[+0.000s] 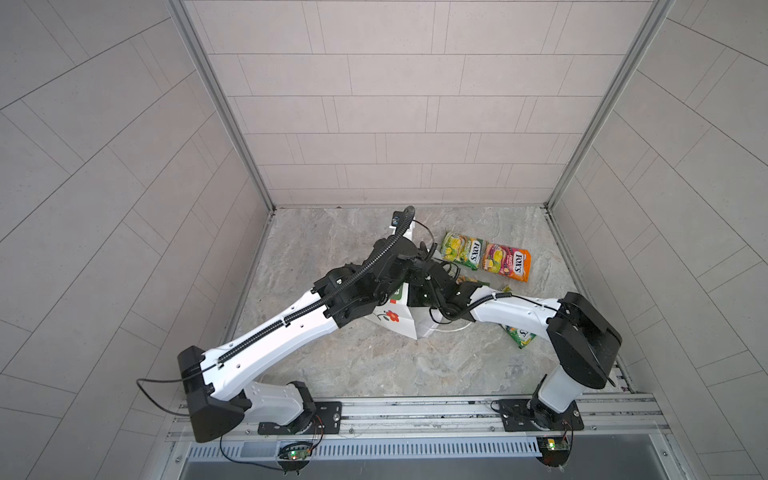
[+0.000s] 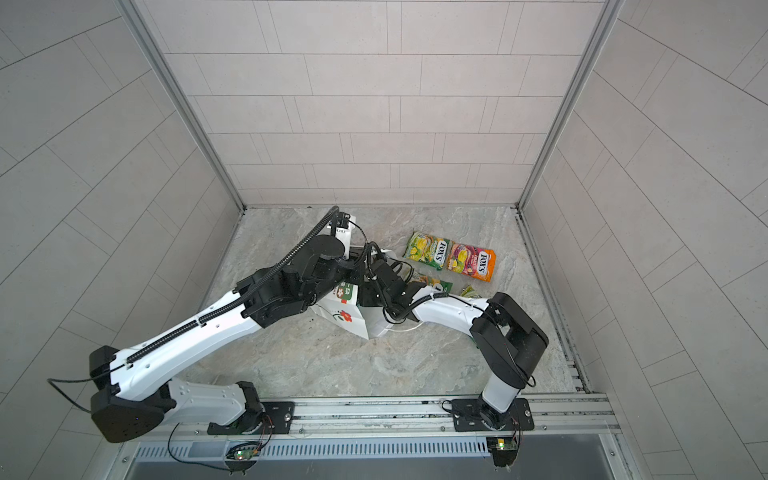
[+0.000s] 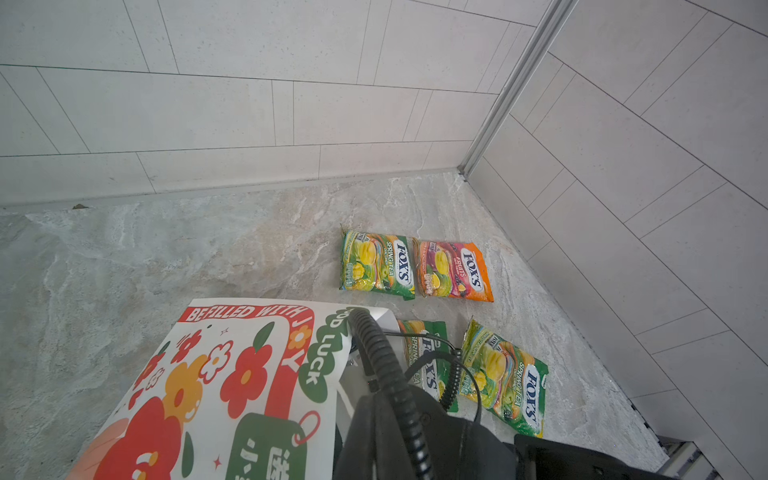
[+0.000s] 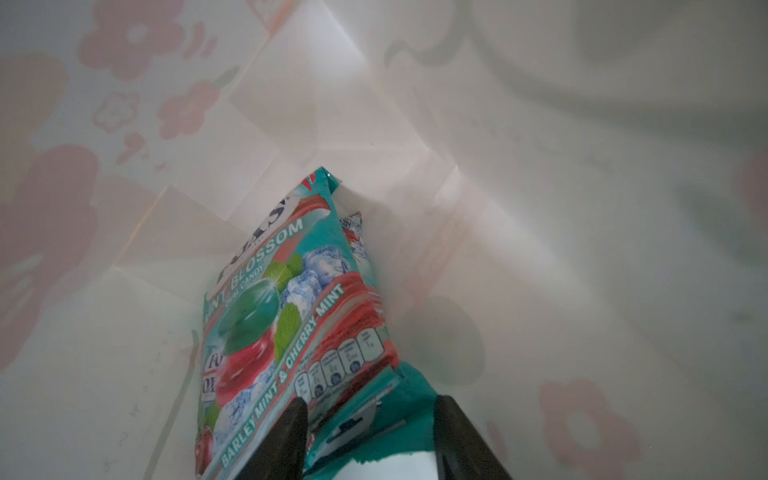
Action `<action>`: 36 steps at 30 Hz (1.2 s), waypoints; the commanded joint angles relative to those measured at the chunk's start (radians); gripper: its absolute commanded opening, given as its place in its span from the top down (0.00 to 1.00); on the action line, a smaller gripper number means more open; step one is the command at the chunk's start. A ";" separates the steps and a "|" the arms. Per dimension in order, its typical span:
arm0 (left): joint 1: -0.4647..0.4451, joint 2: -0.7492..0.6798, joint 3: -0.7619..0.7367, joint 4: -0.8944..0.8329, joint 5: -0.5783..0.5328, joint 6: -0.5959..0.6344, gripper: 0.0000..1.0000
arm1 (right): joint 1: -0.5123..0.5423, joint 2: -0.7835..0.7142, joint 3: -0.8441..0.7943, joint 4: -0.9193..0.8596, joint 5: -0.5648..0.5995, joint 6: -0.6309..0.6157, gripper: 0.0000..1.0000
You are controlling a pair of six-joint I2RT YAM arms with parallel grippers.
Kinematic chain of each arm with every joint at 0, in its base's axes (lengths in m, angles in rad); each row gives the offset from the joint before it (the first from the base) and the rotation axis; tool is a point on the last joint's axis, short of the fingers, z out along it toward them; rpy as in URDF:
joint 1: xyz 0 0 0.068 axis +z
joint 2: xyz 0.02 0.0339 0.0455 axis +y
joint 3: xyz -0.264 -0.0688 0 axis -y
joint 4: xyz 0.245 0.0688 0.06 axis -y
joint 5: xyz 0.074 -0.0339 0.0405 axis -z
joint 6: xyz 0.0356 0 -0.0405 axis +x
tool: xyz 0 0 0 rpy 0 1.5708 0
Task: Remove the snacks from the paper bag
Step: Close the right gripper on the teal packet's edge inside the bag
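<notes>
Teal packet (image 4: 291,324): right wrist view only

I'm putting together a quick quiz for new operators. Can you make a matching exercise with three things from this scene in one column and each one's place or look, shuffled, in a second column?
Things:
1. teal packet
2. orange packet
3. paper bag

Descriptions:
A. flat on the table, beside a green packet
B. printed with red flowers and "GOOD LUCK"
C. inside the bag, its end between the right arm's jaws

Pairs: 1-C, 2-A, 3-B
</notes>
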 commanded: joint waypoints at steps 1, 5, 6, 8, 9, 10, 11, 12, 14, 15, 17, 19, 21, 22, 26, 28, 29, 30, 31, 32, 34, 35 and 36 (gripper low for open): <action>-0.001 -0.016 -0.005 0.031 -0.007 -0.003 1.00 | 0.005 0.018 0.018 -0.044 -0.042 -0.007 0.51; -0.001 -0.021 -0.008 0.031 -0.012 -0.003 1.00 | 0.005 0.001 0.015 -0.043 -0.039 -0.017 0.51; -0.001 -0.019 -0.008 0.031 -0.012 -0.003 1.00 | 0.005 -0.004 0.012 -0.036 -0.038 -0.017 0.52; -0.001 -0.020 -0.008 0.031 -0.010 -0.001 1.00 | 0.006 -0.015 0.005 -0.012 -0.048 -0.017 0.53; -0.001 -0.021 -0.008 0.031 -0.010 -0.001 1.00 | 0.006 -0.017 0.005 -0.005 -0.055 -0.017 0.54; -0.001 -0.021 -0.008 0.031 -0.008 -0.002 1.00 | 0.005 -0.017 0.007 -0.001 -0.065 -0.015 0.54; -0.001 -0.023 -0.007 0.031 -0.007 -0.001 1.00 | 0.005 -0.014 0.009 0.003 -0.074 -0.012 0.54; -0.001 -0.023 -0.009 0.031 -0.006 -0.001 1.00 | 0.006 -0.012 0.013 0.006 -0.082 -0.009 0.55; -0.001 -0.023 -0.006 0.031 -0.004 -0.001 1.00 | 0.005 -0.005 0.012 0.019 -0.102 0.001 0.55; -0.001 -0.024 -0.008 0.032 -0.002 -0.001 1.00 | 0.005 -0.004 0.012 0.025 -0.107 0.006 0.55; -0.001 -0.024 -0.008 0.031 -0.003 0.000 1.00 | 0.006 -0.001 0.003 0.045 -0.116 0.022 0.56; -0.001 -0.024 -0.007 0.031 -0.001 0.001 1.00 | 0.005 0.007 0.001 0.055 -0.121 0.032 0.56; -0.002 -0.024 -0.005 0.031 0.001 0.002 1.00 | 0.005 0.015 0.000 0.064 -0.129 0.043 0.56; -0.002 -0.022 -0.004 0.031 0.001 0.001 1.00 | 0.005 0.019 0.000 0.070 -0.135 0.049 0.55; -0.001 -0.020 -0.002 0.031 0.000 -0.001 1.00 | 0.006 0.038 -0.001 0.082 -0.142 0.077 0.51; -0.001 -0.019 -0.002 0.031 0.001 -0.002 1.00 | 0.005 0.050 -0.002 0.092 -0.147 0.086 0.50; -0.001 -0.021 -0.002 0.031 0.000 -0.003 1.00 | 0.005 0.058 0.000 0.100 -0.154 0.089 0.49; -0.002 -0.021 -0.002 0.031 0.000 -0.004 1.00 | 0.005 0.065 0.000 0.104 -0.158 0.092 0.49; -0.002 -0.022 -0.004 0.033 0.000 -0.004 1.00 | 0.005 0.073 0.000 0.113 -0.167 0.097 0.49; -0.001 -0.023 -0.004 0.033 0.000 -0.004 1.00 | 0.006 0.080 0.000 0.128 -0.180 0.103 0.49; -0.002 -0.026 -0.005 0.033 -0.002 -0.006 1.00 | 0.006 0.094 0.000 0.153 -0.200 0.112 0.53; -0.001 -0.027 -0.007 0.031 -0.002 -0.006 1.00 | 0.005 0.099 -0.002 0.166 -0.206 0.117 0.55; -0.001 -0.028 -0.008 0.033 -0.004 -0.006 1.00 | 0.005 0.102 -0.004 0.178 -0.210 0.120 0.60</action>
